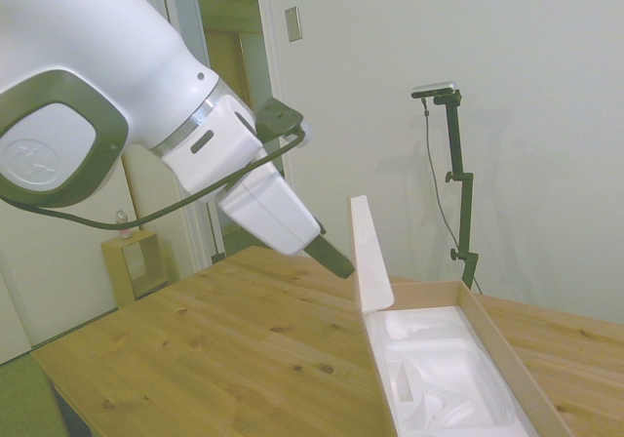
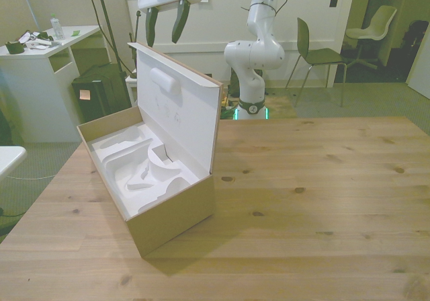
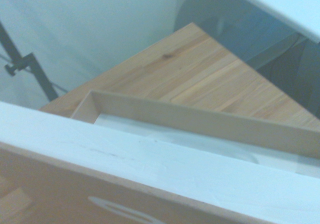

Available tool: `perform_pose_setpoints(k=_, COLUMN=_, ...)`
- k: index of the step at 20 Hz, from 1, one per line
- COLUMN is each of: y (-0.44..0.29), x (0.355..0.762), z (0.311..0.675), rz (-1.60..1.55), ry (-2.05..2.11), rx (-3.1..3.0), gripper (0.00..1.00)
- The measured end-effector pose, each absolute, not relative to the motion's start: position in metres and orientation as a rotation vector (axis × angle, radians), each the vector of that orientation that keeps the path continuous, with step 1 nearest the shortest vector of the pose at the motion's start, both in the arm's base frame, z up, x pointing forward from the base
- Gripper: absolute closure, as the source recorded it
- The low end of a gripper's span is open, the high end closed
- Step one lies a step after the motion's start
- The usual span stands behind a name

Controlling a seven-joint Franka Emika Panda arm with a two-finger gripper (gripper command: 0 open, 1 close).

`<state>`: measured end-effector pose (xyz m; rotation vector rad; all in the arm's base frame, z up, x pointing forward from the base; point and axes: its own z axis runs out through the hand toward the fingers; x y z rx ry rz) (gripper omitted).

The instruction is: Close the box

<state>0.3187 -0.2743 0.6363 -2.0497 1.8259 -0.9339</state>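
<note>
The brown cardboard box (image 2: 171,217) stands open on the table toward the front view's left, showing its white moulded foam lining (image 2: 144,170). Its hinged lid (image 2: 181,116) stands almost upright, white inner face toward the camera. In the side view the lid (image 1: 367,252) is seen edge-on above the tray (image 1: 444,369). My gripper (image 2: 163,41) is open and holds nothing. It hangs just above and behind the lid's top edge, on its outer side. A dark finger (image 1: 330,254) stops a little short of the lid. The wrist view shows the lid's white edge (image 3: 150,156) and the white oval outline printed on its brown outer face.
The box sits near the wooden table's (image 2: 316,180) edge at the front view's left. Beyond the table are a white desk (image 2: 40,66), a black bin (image 2: 101,89) and two chairs (image 2: 322,56). A small wooden shelf (image 1: 136,261) stands on the floor in the side view.
</note>
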Motion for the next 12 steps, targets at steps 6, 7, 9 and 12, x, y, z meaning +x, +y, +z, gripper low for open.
perform_pose_setpoints(k=6, y=-0.299, x=0.332, z=0.634, rz=-1.101, ry=1.941, rx=-1.928, gripper=0.0)
perform_pose_setpoints(k=7, y=-0.3, x=0.332, z=0.634, rz=-1.12, ry=1.955, rx=-1.921, gripper=0.0)
perform_pose_setpoints(k=9, y=-0.303, x=0.331, z=0.632, rz=-1.137, ry=1.975, rx=-1.914, gripper=0.0)
perform_pose_setpoints(k=12, y=-0.296, x=0.334, z=0.626, rz=-1.116, ry=1.956, rx=-1.946, gripper=0.0)
